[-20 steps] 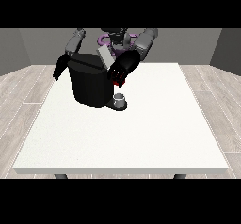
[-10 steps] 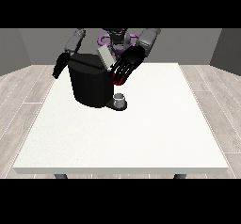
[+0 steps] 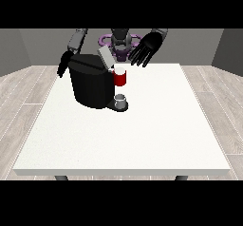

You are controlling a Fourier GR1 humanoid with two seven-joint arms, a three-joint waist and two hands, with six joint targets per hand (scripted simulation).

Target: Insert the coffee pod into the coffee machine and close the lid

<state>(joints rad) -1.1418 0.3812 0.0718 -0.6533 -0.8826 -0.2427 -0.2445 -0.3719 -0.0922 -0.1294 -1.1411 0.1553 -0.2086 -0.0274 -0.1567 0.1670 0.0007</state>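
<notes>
Hand at the view's right (image 3: pixel 148 48) raised in the upper middle, fingers spread, grasping nothing. Lid (image 3: pixel 105 57) up on coffee machine (image 3: pixel 91 80). Next, likely: press lid shut.

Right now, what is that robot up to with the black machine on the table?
It is working at a black coffee machine on the white table. The lid is tilted up, with a red thing at the machine below it. The hand at the view's right hovers above, fingers spread, holding nothing. The other hand hangs beside the machine.
</notes>
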